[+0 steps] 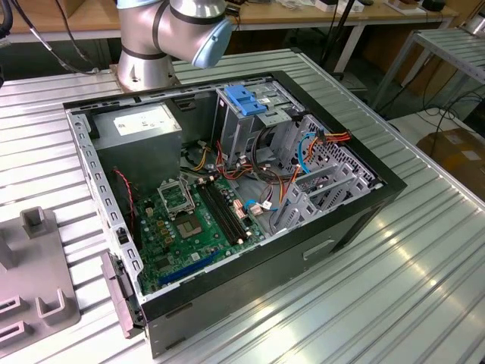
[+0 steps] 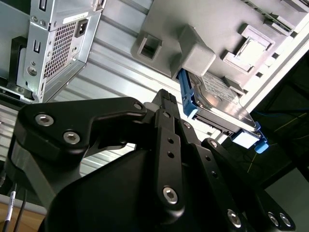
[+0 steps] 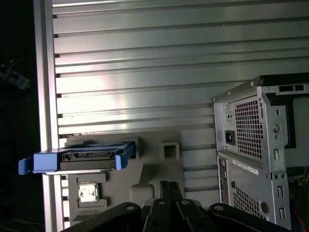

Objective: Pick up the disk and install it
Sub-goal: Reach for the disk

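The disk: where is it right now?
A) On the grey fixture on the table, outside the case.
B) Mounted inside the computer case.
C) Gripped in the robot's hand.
A: in the first wrist view the disk sits on the grey fixture, apart from the computer case and the hand.

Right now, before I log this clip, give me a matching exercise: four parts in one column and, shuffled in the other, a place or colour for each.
Column one
1. disk
2. power-supply box
3. drive cage
4. motherboard

Column two
a. green, flat on the floor of the case
b. upright inside the case, blue tab on top
c. on the grey fixture plate, outside the case
d. white sticker on top, in a corner of the case

Pairs: 1-c, 2-d, 3-b, 4-a.
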